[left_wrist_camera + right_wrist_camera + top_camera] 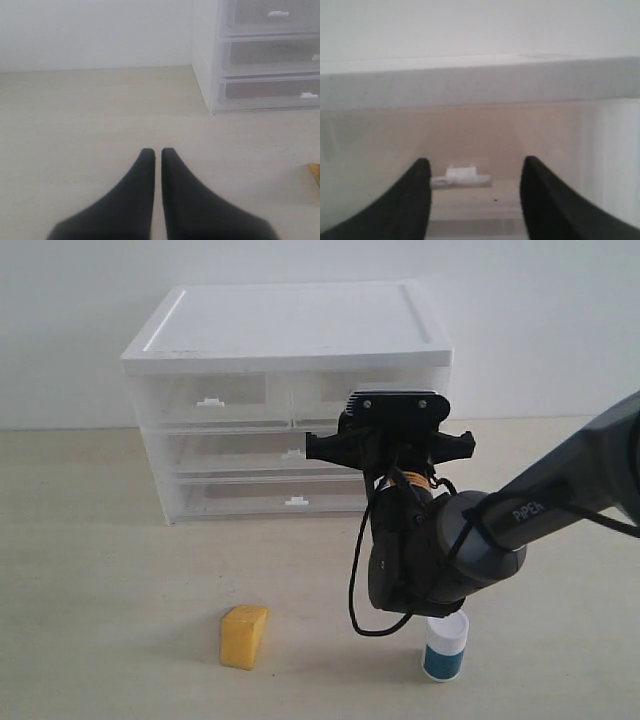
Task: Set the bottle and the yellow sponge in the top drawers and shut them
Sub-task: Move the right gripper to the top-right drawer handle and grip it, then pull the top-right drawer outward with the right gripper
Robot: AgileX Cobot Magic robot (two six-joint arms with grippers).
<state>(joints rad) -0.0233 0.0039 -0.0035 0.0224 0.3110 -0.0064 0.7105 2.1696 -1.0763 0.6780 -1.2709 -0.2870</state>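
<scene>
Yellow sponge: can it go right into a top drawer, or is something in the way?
No. Both top drawers look shut, so their clear fronts block the yellow sponge. The right gripper stands open around one drawer's white handle tab; nothing lies between them.

Right arm: dark grey rounded links, white PiPER lettering, orange ring near wrist. Black flat camera block on top, small bright screws, winged black bracket beneath. Thin black cable looped along the side. Left end effector and right end effector: matte black fingers, tapered, rounded tips.
</scene>
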